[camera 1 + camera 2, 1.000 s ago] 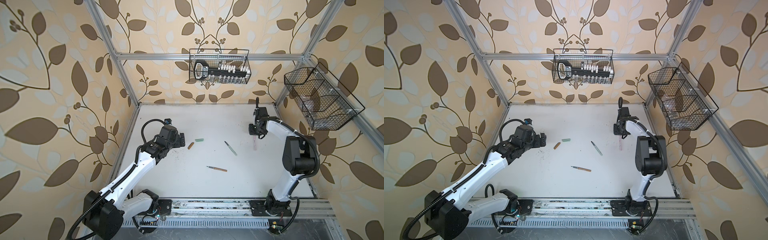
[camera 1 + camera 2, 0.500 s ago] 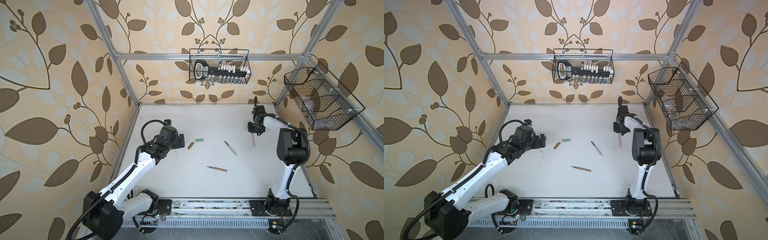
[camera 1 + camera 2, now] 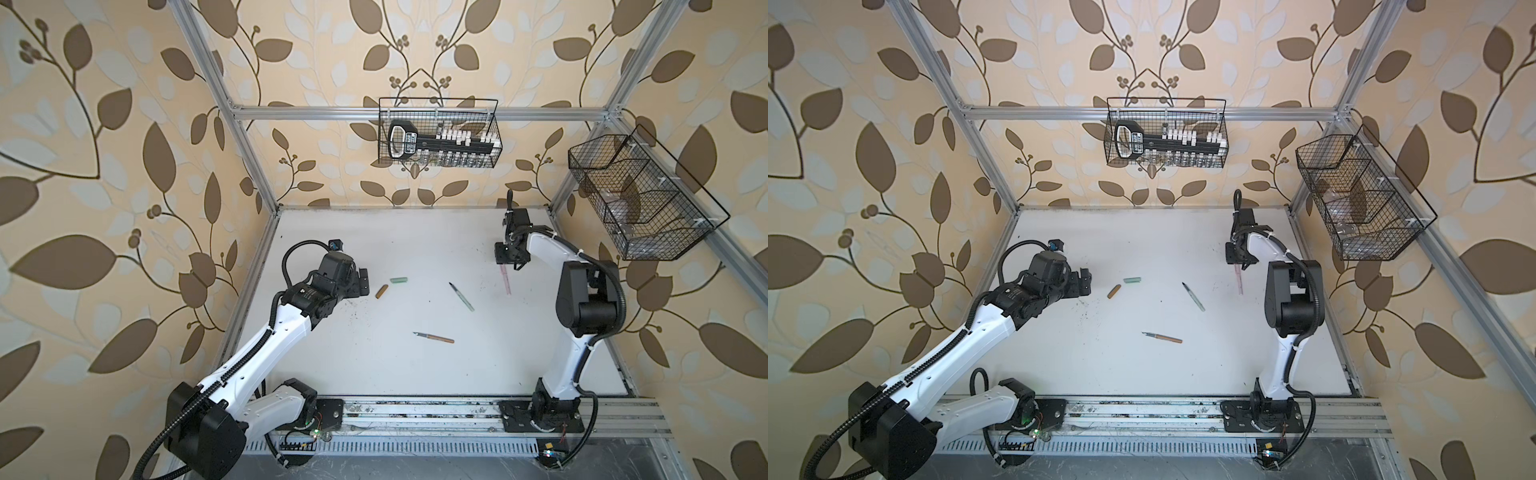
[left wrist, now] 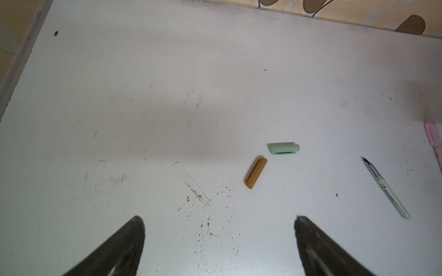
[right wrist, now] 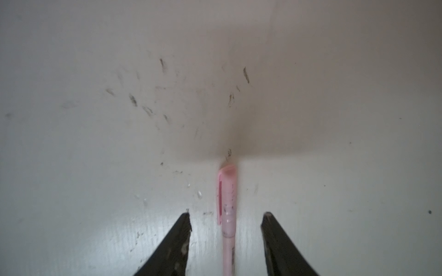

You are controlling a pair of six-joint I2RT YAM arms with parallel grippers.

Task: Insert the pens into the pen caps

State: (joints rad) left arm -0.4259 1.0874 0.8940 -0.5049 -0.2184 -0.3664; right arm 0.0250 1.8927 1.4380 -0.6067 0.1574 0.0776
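Note:
The pink pen (image 5: 228,229) lies flat on the white table (image 3: 374,374) with its pink cap (image 5: 227,191) on. My right gripper (image 5: 226,213) stands open astride it, neither finger touching; in both top views it hovers at the pen's far end (image 3: 511,259) (image 3: 1239,257). The green cap (image 4: 284,148) and the brown cap (image 4: 256,175) lie ahead of my open, empty left gripper (image 4: 218,218). The uncapped green pen (image 3: 461,296) lies mid-table. Nearer the front edge lies the uncapped brown pen (image 3: 434,338).
A wire basket (image 3: 438,133) holding tools hangs on the back wall. Another wire basket (image 3: 640,195) hangs on the right wall. Aluminium frame posts stand at the table's corners, and the arms' base rail (image 3: 415,415) runs along the front edge.
My right gripper's jaws have spread apart and let go of the pink pen, which stays lying on the table. The right arm's elbow has drawn in closer. The left arm has not moved.

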